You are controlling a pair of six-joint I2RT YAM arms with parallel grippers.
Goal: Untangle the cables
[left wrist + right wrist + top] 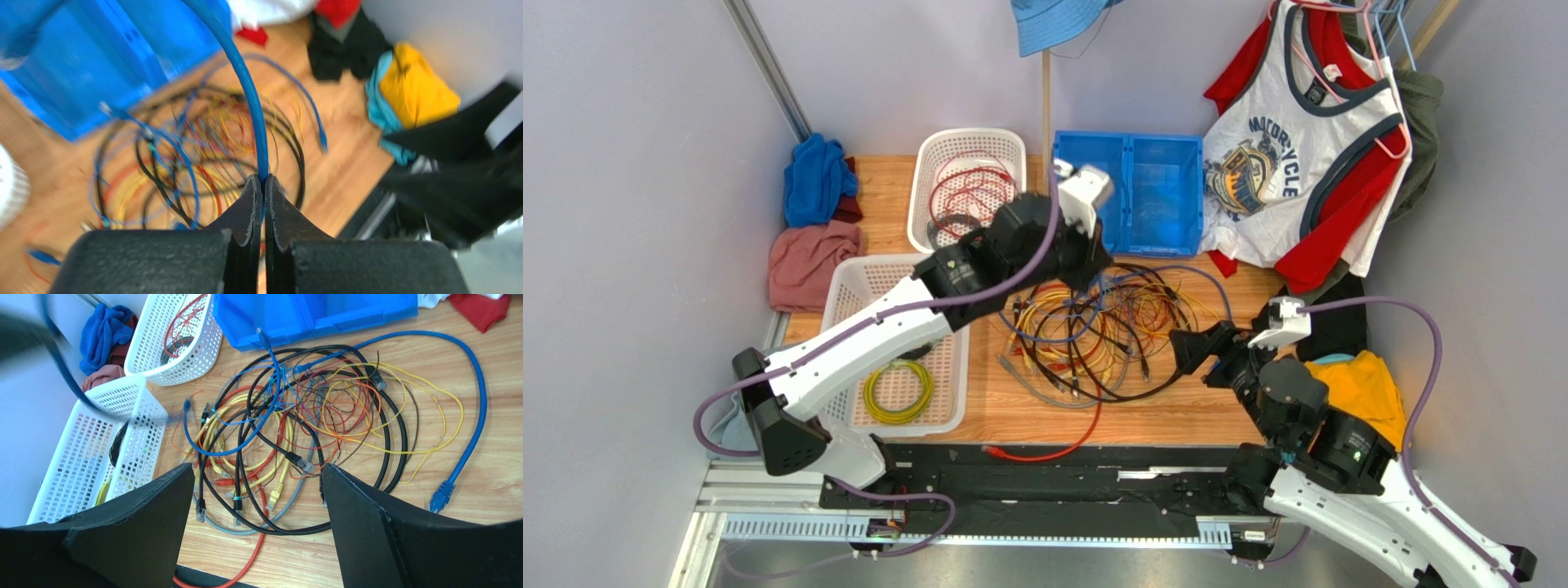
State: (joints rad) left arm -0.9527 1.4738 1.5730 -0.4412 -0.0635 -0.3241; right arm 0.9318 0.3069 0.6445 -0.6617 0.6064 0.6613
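- While the left gripper (264, 180) is clamped on a blue cable (248, 92), its fingers sit pressed together with only that cord nipped at the tips. The cord arcs up and away from them.
- Below and beyond those tips lie the cables (202, 165): a flat, knotted heap of black, blue, yellow, orange and red cords.
- Right gripper (258, 471): fingers wide apart, nothing between them. The heap lies ahead, framed between the two fingers; no contact that I can see.
- Outboard of the right-hand finger, a long blue cord (472, 404) loops clear of the knot, its plug end (441, 496) on bare wood.
- A red cord (245, 566) trails from the heap back towards the fingers.
- Progress, my read: early to middle.
  - Done: a yellow coil (897, 392) is in the near white basket (844, 276), and red and dark cords are in the far white basket (922, 196).
  - Left: most of the heap looks crossed and interlocked, and only one strand is lifted.
- Surface: wooden table (1161, 410), with a blue bin (1149, 184) past the heap.
- Room: plain grey walls, a printed T-shirt (1308, 147) on a hanger, blue cloth (817, 178) and pink cloth (803, 263) past the baskets, and a yellow garment (1363, 380) beside the right arm.
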